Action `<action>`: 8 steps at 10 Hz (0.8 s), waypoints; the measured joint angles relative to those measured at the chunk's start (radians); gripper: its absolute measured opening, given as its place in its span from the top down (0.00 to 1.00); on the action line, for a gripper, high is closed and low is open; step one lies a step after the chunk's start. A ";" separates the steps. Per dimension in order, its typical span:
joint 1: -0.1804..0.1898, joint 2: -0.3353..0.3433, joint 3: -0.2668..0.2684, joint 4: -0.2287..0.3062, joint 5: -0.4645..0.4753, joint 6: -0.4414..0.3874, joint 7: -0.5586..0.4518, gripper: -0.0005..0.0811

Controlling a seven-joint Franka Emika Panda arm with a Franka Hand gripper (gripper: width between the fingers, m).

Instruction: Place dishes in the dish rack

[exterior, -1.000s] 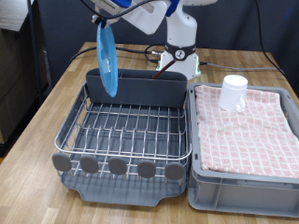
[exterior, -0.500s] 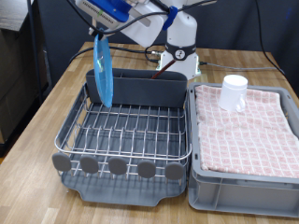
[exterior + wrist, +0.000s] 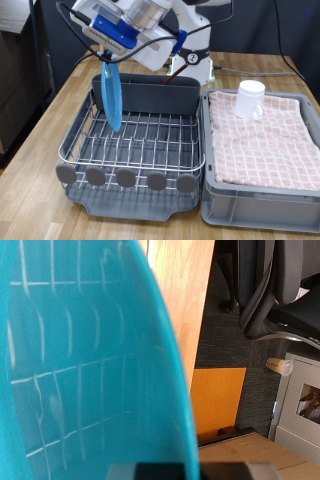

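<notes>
My gripper is shut on the top edge of the bright blue plate, which hangs on edge over the wire grid of the dish rack, near its left side in the exterior view. The plate's lower edge is close to the wires; I cannot tell if it touches. The plate fills about the left half of the wrist view. The small white cup stands upside down on the pink checked cloth at the exterior view's right. The wooden spoon is in the grey caddy.
The grey crate holding the cloth stands right of the rack. The tall grey caddy is at the rack's back. Cables and the arm's base are behind it. A dark chair shows on the floor.
The gripper has moved down and slightly towards the exterior view's left, lowering the blue plate from above the caddy to just over the rack's wires.
</notes>
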 joint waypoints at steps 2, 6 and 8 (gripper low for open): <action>0.000 0.013 -0.011 -0.027 -0.010 0.036 0.023 0.96; 0.000 0.040 -0.026 -0.067 -0.023 0.109 0.059 0.96; 0.000 0.054 -0.027 -0.072 -0.023 0.127 0.070 0.96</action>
